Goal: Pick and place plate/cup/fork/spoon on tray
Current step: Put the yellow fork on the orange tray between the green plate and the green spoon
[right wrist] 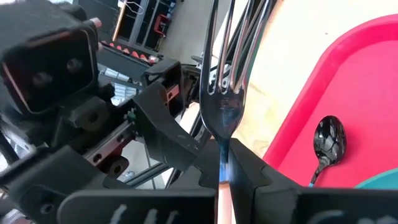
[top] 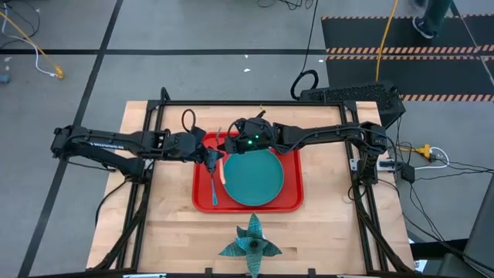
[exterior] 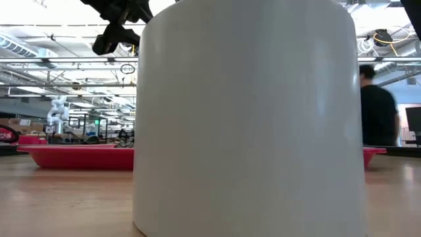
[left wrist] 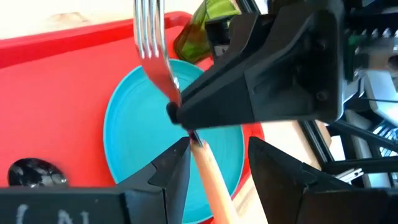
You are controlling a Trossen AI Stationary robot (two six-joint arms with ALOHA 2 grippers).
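Right gripper point(right wrist: 225, 171) clamps the fork point(left wrist: 155, 56) at its neck above the teal plate point(top: 253, 176) on the red tray point(top: 289, 202) (spoon point(right wrist: 328, 142) beside), left gripper point(left wrist: 219, 163) spread astride the orange handle

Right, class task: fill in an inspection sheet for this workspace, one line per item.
Surface: light wooden table under the large red rectangular plastic tray.
Job's things: round teal plate on the tray; blue-handled metal spoon on the tray beside the plate; orange-handled metal fork held up; olive-green translucent cup beyond the plate, partly hidden.
Clutter: teal spiky potted plant on the table; its white pot blocking the low view.
Grippers: right gripper shut on the fork; left gripper open, fingers either side of its handle.
Cables: yellow cable on the floor.
Surroundings: person in dark top behind.
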